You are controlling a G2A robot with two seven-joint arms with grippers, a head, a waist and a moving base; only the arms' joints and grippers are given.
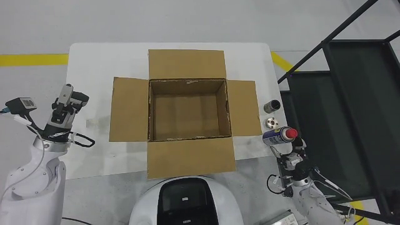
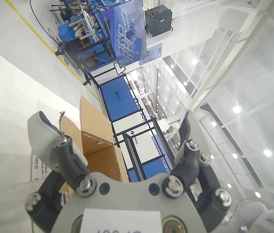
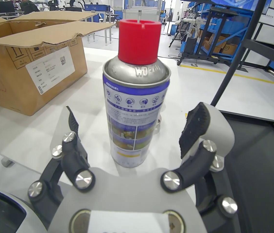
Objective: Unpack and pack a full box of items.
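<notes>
- Seen from the right wrist, the spray can (image 3: 133, 103) mostly hides two small metal cylinders (image 1: 272, 107).
- The cardboard box (image 1: 187, 64) sits mid-table (image 1: 94, 69) with its flaps spread; inside is bare brown floor.
- The red-capped can stands upright at the table's right edge, between the wide-spread fingers of the right tool (image 3: 135, 113), apart from both.
- The left tool (image 2: 111, 121) is wide and holds nothing, at the table's left edge.

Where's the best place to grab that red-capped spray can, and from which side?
Grip the spray can around its straight cylindrical body, about mid-height, below the narrower red cap. It stands upright, so come in level from the side facing the robot, where the open right hand brackets it.
</notes>
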